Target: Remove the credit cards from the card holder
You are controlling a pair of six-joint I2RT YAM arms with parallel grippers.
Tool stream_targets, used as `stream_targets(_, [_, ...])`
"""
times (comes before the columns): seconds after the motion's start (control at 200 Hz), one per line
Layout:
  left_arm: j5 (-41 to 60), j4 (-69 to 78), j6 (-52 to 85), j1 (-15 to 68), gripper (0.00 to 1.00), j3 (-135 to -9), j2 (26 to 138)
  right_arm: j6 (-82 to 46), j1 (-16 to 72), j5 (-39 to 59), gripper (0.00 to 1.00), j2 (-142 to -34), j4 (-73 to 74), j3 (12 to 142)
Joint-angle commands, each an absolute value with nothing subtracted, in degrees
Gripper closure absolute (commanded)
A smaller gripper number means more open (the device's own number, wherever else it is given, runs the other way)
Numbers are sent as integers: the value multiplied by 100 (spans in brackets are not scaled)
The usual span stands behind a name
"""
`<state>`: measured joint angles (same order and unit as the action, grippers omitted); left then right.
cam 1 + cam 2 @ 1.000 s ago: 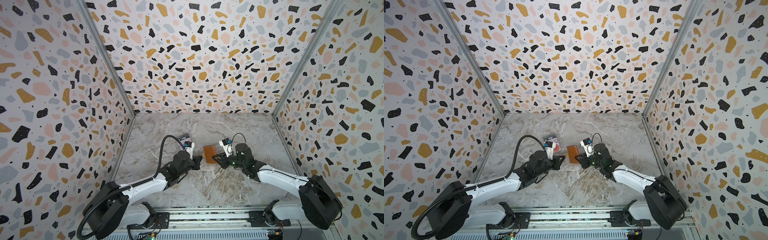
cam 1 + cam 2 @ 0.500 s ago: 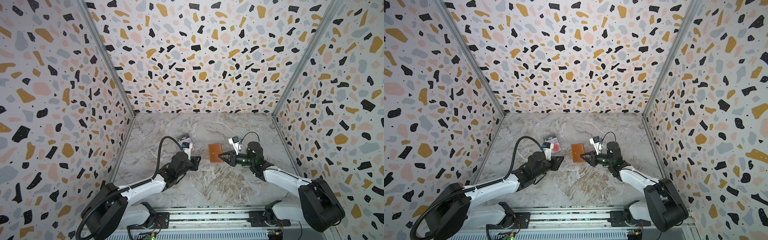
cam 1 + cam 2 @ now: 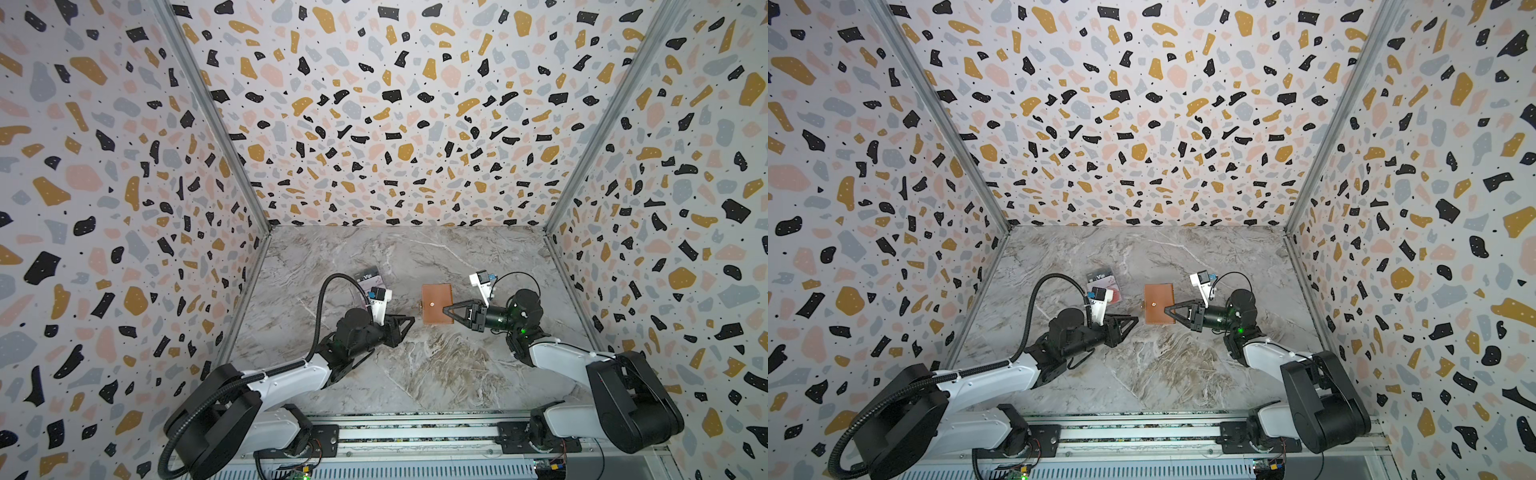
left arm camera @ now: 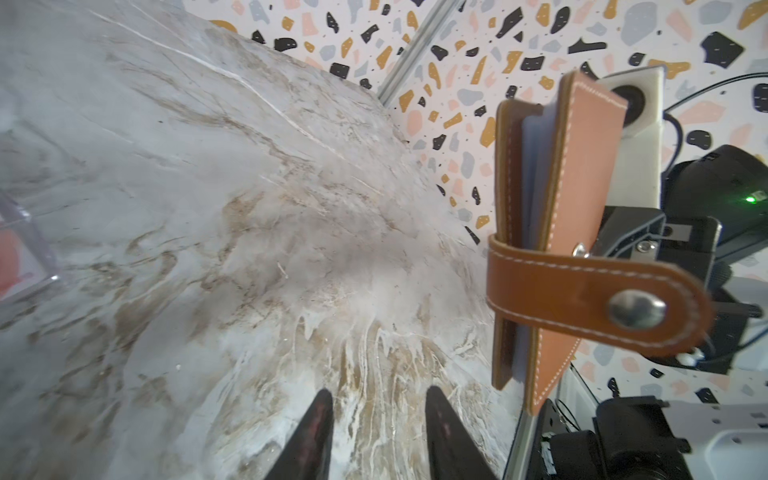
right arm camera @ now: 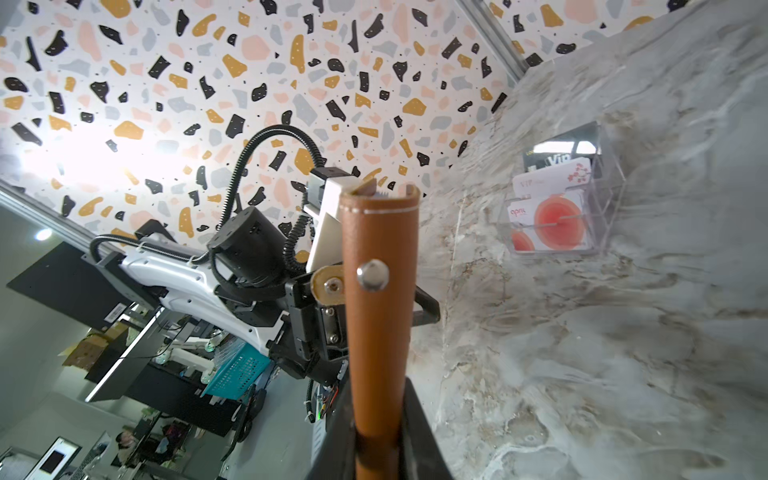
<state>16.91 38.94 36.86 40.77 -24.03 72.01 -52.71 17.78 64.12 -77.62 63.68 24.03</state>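
— One marbled table (image 3: 415, 374) is seen in both top views, walled in by speckled panels. How are the arms placed over it?

— The left arm is stretched in from the left and the right arm from the right. The left gripper (image 3: 405, 326) is held just beside the card holder (image 3: 434, 297) and apart from it. In the left wrist view its fingers (image 4: 316, 432) are shown spread, with only bare marble between them. The right gripper (image 3: 448, 315) is pinched onto the holder's right edge, and in the right wrist view brown leather is seen clamped between its jaws.

— Where is the holder found, and how is it made?

— It is held near the table's middle, between the two grippers; it is lifted clear of the marble. It is a tan-brown leather booklet with pale stitching, and its broad cover is turned up toward the top views. Bluish clear sleeves (image 4: 536, 166) are glimpsed between the covers. Whether cards are kept in them cannot be told.

— And the smaller things?

— A clear plastic case (image 5: 606, 174) is set on the table behind the left wrist. Credit cards (image 5: 552, 224) are kept in it: white ones with red circles and a dark one lettered "Vip". The holder's strap (image 4: 561, 291) is wrapped round the open edge. Its snap (image 4: 636, 308) is left unfastened, past the metal stud (image 4: 579, 249) on the cover.
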Motion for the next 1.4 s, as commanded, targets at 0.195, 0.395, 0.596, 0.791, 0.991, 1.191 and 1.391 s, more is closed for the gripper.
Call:
stream_targets(0.195, [2777, 5780, 3873, 4060, 61, -2293, 7361, -7047, 1687, 6996, 94, -8218, 9114, 2294])
stream_targets(0.395, [2804, 5578, 3638, 4060, 57, -2337, 7193, -6604, 1688, 6955, 94, -8029, 8394, 2338])
stream_targets(0.596, [2833, 5239, 3366, 4069, 43, -2443, 7057, -4539, 1855, 6606, 95, -7296, 5233, 2775])
stream_targets(0.791, [2945, 5269, 3316, 4099, 37, -2555, 7066, -4210, 1898, 6402, 95, -7133, 4769, 2833])
stream_targets(0.991, [3226, 5178, 3223, 4206, 37, -2629, 7012, -4229, 1890, 6202, 97, -7148, 4869, 2751])
stream_targets(1.191, [3229, 5134, 3285, 4238, 27, -2588, 6903, -4178, 1897, 6146, 97, -7160, 4859, 2777])
stream_targets(1.391, [2427, 4690, 3315, 4254, 27, -2752, 7086, -4157, 1969, 6205, 97, -7107, 4878, 2786])
